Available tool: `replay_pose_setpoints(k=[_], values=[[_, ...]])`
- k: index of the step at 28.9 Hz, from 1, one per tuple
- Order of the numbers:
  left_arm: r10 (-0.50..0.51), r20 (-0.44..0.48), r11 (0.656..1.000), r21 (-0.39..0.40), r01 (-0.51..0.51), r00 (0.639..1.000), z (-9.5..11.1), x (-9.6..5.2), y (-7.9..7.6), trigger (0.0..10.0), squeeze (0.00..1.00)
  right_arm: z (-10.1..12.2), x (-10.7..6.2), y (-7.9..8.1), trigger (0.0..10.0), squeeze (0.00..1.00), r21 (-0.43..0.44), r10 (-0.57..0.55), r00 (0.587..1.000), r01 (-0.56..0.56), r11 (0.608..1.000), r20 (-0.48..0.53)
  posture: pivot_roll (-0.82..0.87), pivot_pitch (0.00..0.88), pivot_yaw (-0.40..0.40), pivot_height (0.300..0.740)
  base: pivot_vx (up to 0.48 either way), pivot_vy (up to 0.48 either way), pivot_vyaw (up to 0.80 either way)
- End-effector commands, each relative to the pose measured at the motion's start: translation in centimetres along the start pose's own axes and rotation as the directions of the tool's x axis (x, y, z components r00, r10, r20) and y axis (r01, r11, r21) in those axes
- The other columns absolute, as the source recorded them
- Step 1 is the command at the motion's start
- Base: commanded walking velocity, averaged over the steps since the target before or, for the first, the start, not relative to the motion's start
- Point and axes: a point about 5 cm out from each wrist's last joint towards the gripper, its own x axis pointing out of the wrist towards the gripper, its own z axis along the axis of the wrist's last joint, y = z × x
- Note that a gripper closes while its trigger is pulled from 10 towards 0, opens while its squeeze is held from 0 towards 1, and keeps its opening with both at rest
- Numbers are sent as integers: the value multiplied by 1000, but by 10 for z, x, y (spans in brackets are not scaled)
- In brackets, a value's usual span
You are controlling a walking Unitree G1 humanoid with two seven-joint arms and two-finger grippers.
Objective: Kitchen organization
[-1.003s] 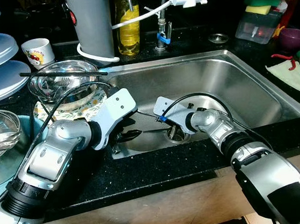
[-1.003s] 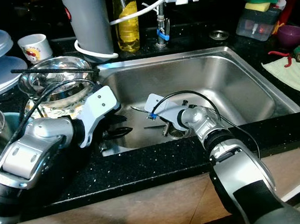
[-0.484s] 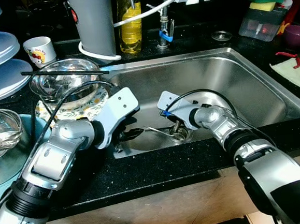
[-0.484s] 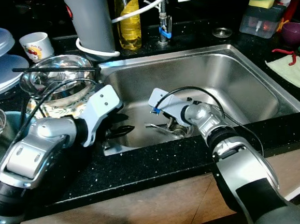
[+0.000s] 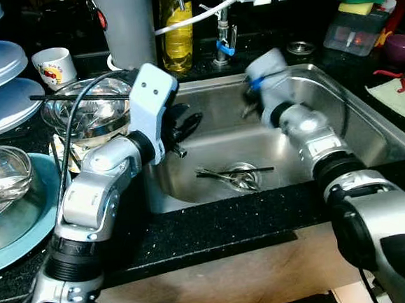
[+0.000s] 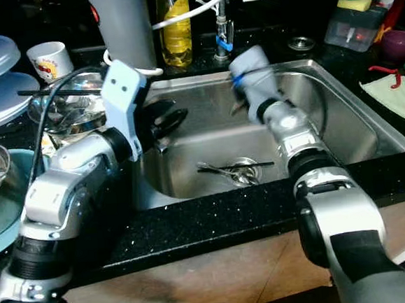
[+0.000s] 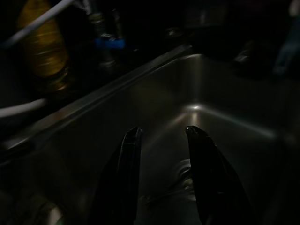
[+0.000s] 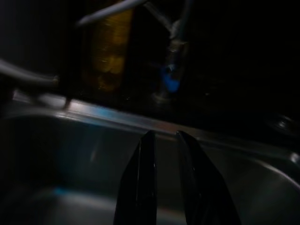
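My left gripper (image 5: 186,125) hangs raised over the left part of the sink (image 5: 368,121), its fingers apart and holding nothing. My right gripper (image 8: 165,154) is up near the sink's back wall, blurred in the head views; through my right wrist its fingers stand slightly parted with nothing between them. The utensils (image 5: 229,175), a few thin metal pieces and a dark stick, lie crossed on the drain (image 5: 245,178) at the sink bottom, below and between both claws, well apart from each. A yellow bottle (image 5: 173,34) stands behind the sink by the tap (image 5: 223,34).
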Motion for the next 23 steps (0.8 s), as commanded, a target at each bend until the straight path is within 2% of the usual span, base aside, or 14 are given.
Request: replay_pose_setpoints(k=[1,3,4,6,7,8,16,19,20,23], values=[[69,-10,998,8,-69,998,-3,-4,0,10000,0,-12,-13,5,10000,0,66,-28,1000,27,997,12,-18,132,-10,740,0,0,0],[90,-20,995,47,-89,996,-5,-3,-4,10000,0,-17,-28,15,10000,0,78,-20,999,17,997,28,-18,133,-10,740,0,0,0],[90,-20,995,47,-89,996,-5,-3,-4,10000,0,-17,-28,15,10000,0,78,-20,999,17,997,28,-18,133,-10,740,0,0,0],[94,-14,994,53,-93,996,-6,-3,-9,10000,0,-21,-48,26,10000,0,57,-7,999,4,998,46,-27,137,-4,740,0,0,0],[102,-13,995,24,-102,995,-7,-2,-10,10000,0,-20,-56,28,10000,0,57,-10,998,7,998,54,-27,137,-4,740,0,0,0],[121,-1,992,26,-121,993,-5,-2,-9,10000,0,-17,-60,28,10000,0,72,-19,998,15,997,65,-27,137,-4,740,0,0,0],[187,52,981,46,-189,981,5,1,1,10000,0,3,-71,24,10000,0,117,-62,990,47,992,127,-32,138,-1,740,0,0,0],[188,63,980,59,-192,980,9,3,5,10000,0,8,-73,23,10000,0,120,-67,989,51,992,131,-30,138,-2,740,0,0,0],[185,100,980,49,-191,978,16,4,10,10000,0,12,-77,24,10000,0,128,-61,990,45,991,125,-29,137,-2,740,0,0,0],[147,131,988,27,-152,980,26,4,10,10000,0,17,-80,26,10000,0,128,-48,991,32,991,123,-31,136,0,740,0,0,0]])
